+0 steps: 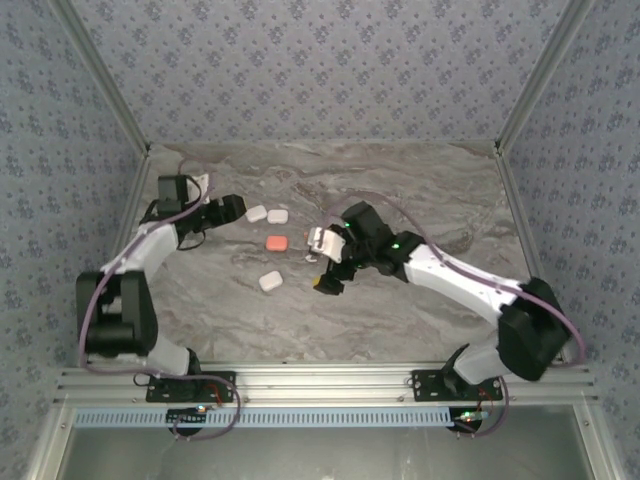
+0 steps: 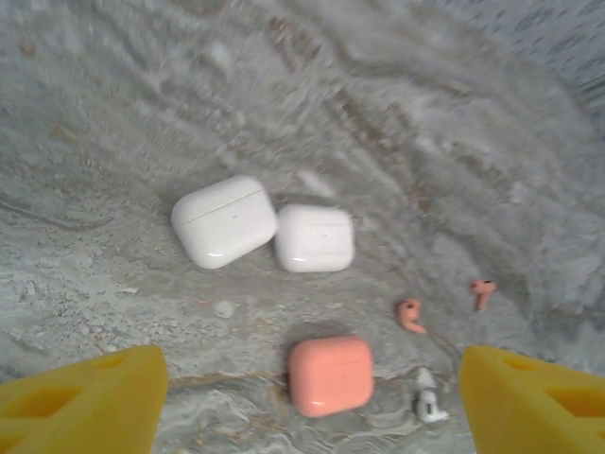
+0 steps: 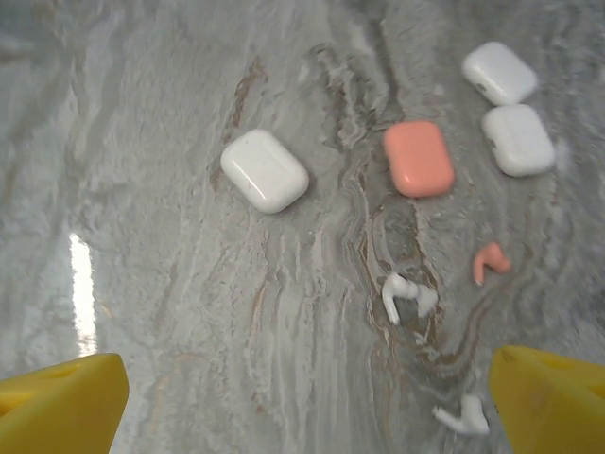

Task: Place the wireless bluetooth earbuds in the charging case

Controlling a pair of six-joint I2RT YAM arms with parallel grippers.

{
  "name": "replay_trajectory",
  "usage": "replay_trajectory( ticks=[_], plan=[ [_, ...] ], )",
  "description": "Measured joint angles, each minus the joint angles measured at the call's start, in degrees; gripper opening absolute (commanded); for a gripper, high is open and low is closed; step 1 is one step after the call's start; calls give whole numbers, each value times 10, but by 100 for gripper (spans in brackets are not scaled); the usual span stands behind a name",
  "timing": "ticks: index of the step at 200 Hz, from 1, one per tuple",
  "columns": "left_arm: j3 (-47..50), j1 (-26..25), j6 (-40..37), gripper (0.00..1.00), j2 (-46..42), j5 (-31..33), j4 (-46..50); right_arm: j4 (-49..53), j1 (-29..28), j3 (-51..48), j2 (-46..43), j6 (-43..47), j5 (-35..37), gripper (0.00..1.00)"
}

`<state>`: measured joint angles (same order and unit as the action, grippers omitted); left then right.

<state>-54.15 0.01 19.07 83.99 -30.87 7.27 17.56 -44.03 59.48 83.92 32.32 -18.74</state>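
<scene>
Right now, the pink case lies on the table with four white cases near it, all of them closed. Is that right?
Not quite: three white cases, not four. The right wrist view shows the lone white case, the corner white case and its white neighbour, with the pink case between, all closed, lying on the table.

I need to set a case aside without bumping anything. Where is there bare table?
Bare marble: the wide strip between the lone white case and the near rail, and the far right of the table. Crowded: around the coral case, with two white cases behind it and earbuds scattered on its right.
</scene>
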Motion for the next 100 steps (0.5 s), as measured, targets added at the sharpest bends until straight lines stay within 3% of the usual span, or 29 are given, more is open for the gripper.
replay_trajectory(
  ticks=[43,77,100],
  plan=[
    [93,0,39,91,-143,36,-29,40,-29,126,167,133,4,100],
    [140,0,64,96,-216,84,-9,54,-44,190,251,198,4,100],
    [161,0,81,99,-258,123,4,61,-52,220,297,229,4,94]
  ],
)
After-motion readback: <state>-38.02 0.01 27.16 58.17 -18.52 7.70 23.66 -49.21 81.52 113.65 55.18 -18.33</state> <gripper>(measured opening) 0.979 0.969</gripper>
